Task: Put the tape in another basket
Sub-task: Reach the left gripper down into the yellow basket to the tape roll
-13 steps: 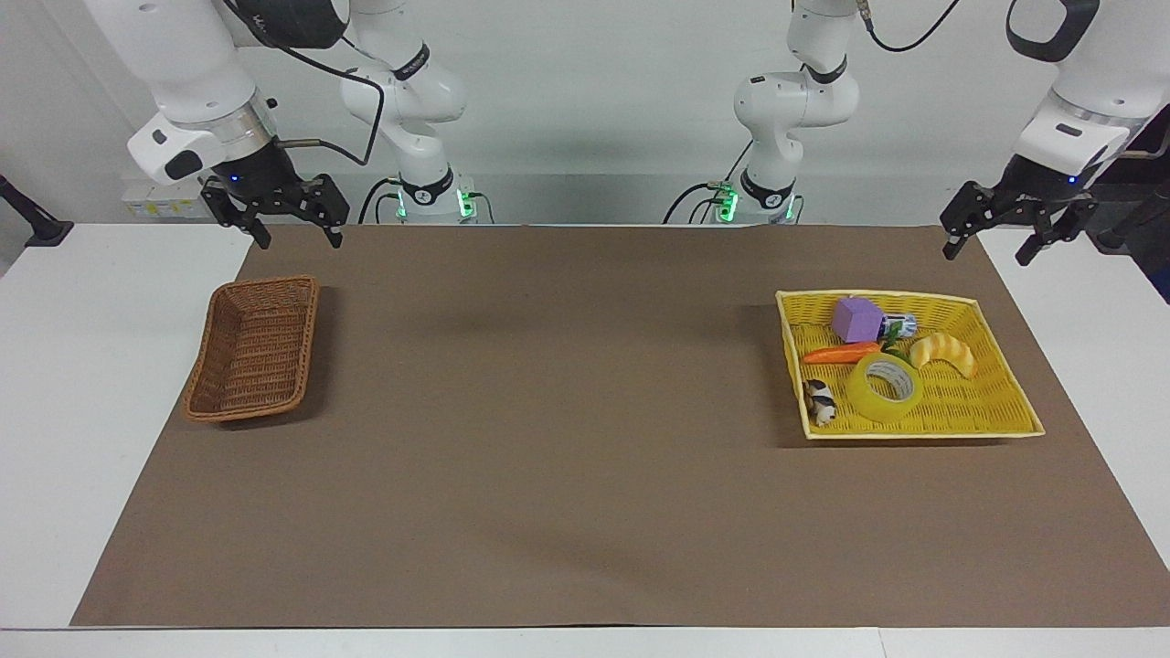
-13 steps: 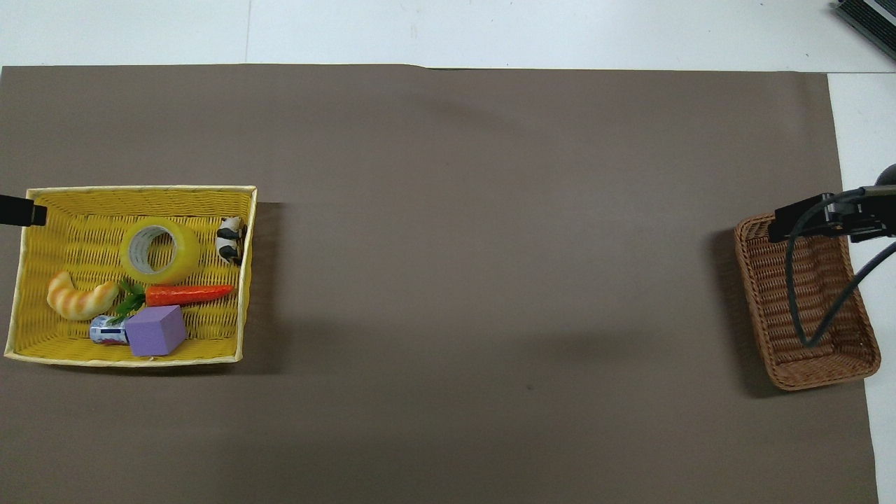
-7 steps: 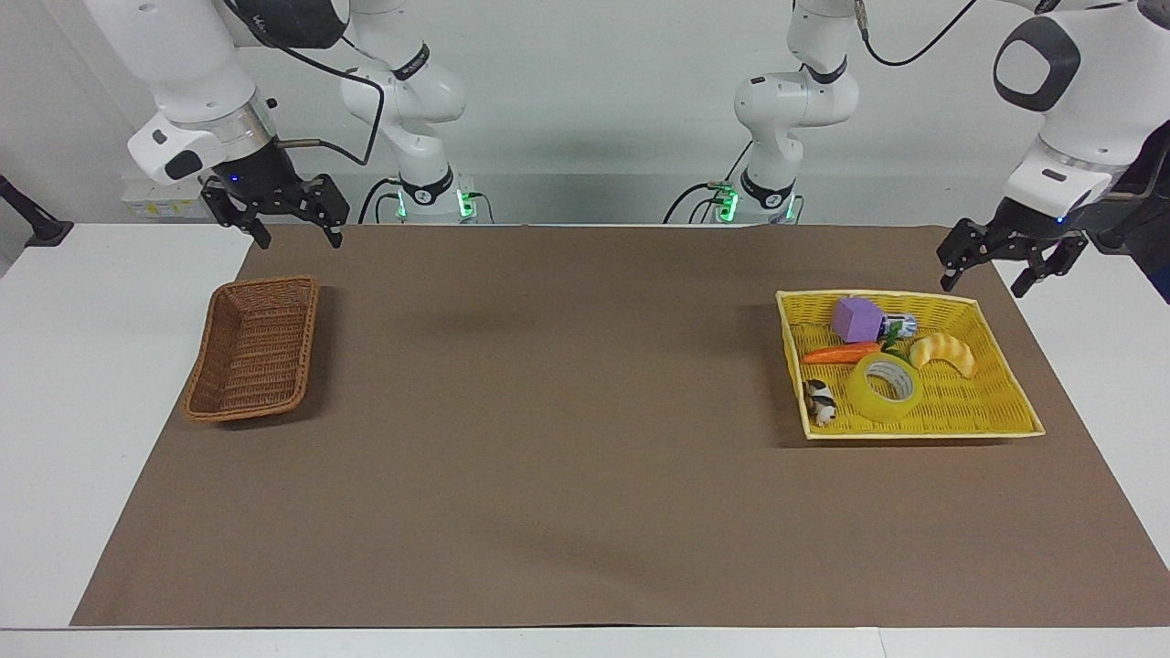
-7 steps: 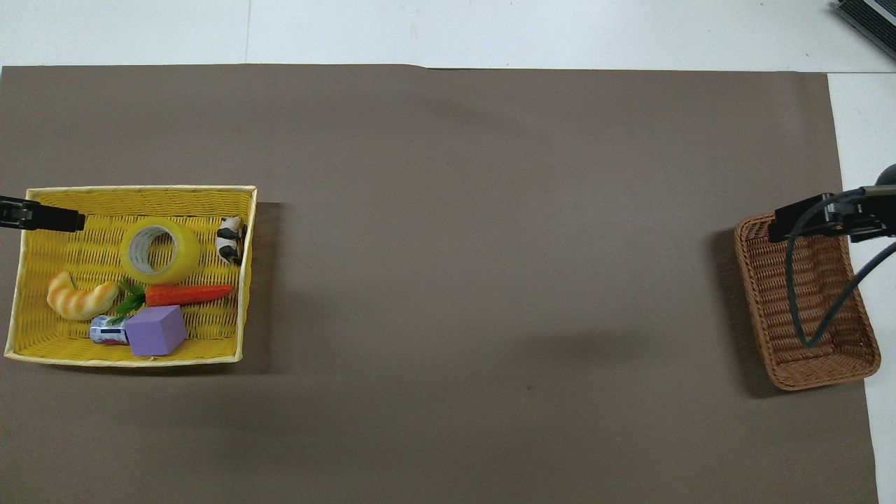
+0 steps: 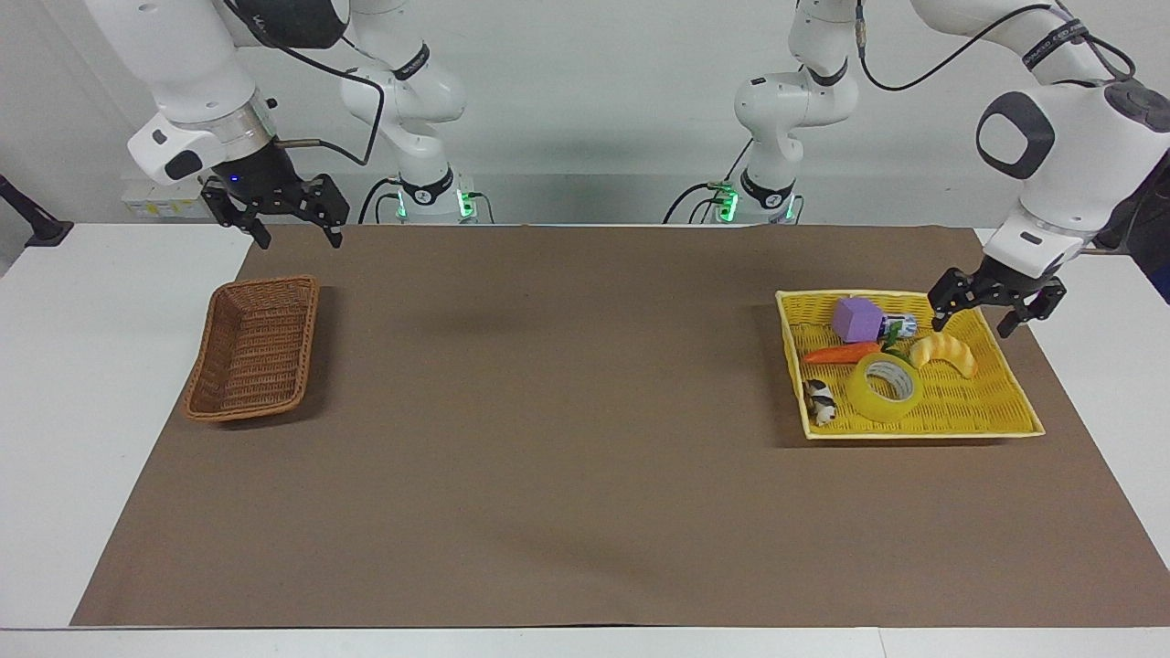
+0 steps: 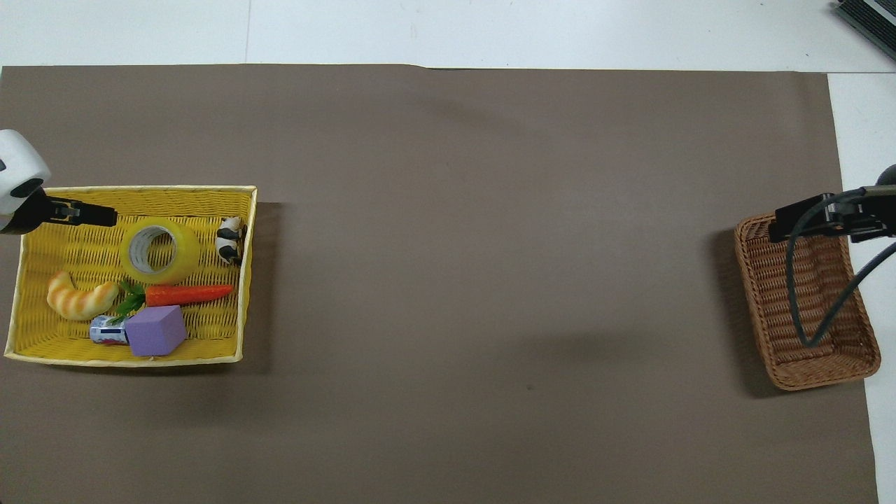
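The left gripper is held with jaws spread and empty above the yellow basket, near the tape roll. The tape is laid flat in that basket, its core hole facing upward, beside the carrot. The right gripper, jaws likewise spread, is kept waiting above the mat near the brown basket.
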Available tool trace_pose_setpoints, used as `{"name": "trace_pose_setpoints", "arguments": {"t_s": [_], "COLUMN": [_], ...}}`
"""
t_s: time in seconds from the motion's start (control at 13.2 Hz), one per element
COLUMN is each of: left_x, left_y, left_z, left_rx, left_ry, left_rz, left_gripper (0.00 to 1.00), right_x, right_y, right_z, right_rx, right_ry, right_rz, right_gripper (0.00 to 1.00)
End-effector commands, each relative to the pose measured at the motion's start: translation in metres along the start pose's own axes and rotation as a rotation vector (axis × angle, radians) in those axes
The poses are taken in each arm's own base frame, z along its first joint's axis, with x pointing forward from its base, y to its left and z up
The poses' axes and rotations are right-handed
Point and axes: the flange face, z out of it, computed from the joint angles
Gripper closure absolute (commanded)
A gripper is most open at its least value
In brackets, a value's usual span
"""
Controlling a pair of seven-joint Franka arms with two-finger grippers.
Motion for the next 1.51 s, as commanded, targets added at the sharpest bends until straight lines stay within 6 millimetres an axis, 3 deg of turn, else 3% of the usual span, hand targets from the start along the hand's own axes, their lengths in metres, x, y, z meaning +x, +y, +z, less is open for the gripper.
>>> {"name": "trace_pose_setpoints", "arguments": {"t_s": [0.0,0.23,0.38,0.75,0.83,0.91,1.06,1.21,1.43], "left_x": [-0.001,-0.003,-0.015,-0.031,-0.034,-0.036,-0.038,-0.037,-0.028], "left_y": [-0.012,-0.017,-0.011,0.001,0.002,0.002,0.003,0.001,0.0], "left_z": [0.026,0.053,0.071,0.089,0.09,0.09,0.091,0.089,0.083], "left_rx": [-0.022,-0.045,-0.072,-0.1,-0.102,-0.103,-0.105,-0.104,-0.103], "left_ry": [-0.007,-0.014,-0.045,-0.072,-0.077,-0.079,-0.084,-0.081,-0.073], "left_rz": [-0.025,-0.057,-0.072,-0.084,-0.084,-0.083,-0.082,-0.083,-0.064], "left_gripper": [0.0,0.0,0.0,0.0,0.05,0.2,0.67,0.99,1.0], "right_x": [-0.007,-0.007,-0.007,-0.007,-0.007,-0.007,-0.008,-0.01,-0.015], "right_y": [0.002,0.002,0.002,0.002,0.002,0.002,0.004,0.004,0.003], "right_z": [-0.001,-0.001,-0.001,-0.001,-0.001,-0.001,0.0,0.001,0.006], "right_rx": [-0.006,-0.005,-0.006,-0.005,-0.005,-0.005,-0.005,-0.005,0.0], "right_ry": [-0.006,-0.006,-0.006,-0.006,-0.006,-0.008,-0.009,-0.011,-0.015], "right_rz": [0.009,0.009,0.009,0.009,0.009,0.009,0.007,-0.011,-0.013], "right_gripper": [0.0,0.0,0.0,0.0,0.0,0.0,0.0,0.0,0.0]}}
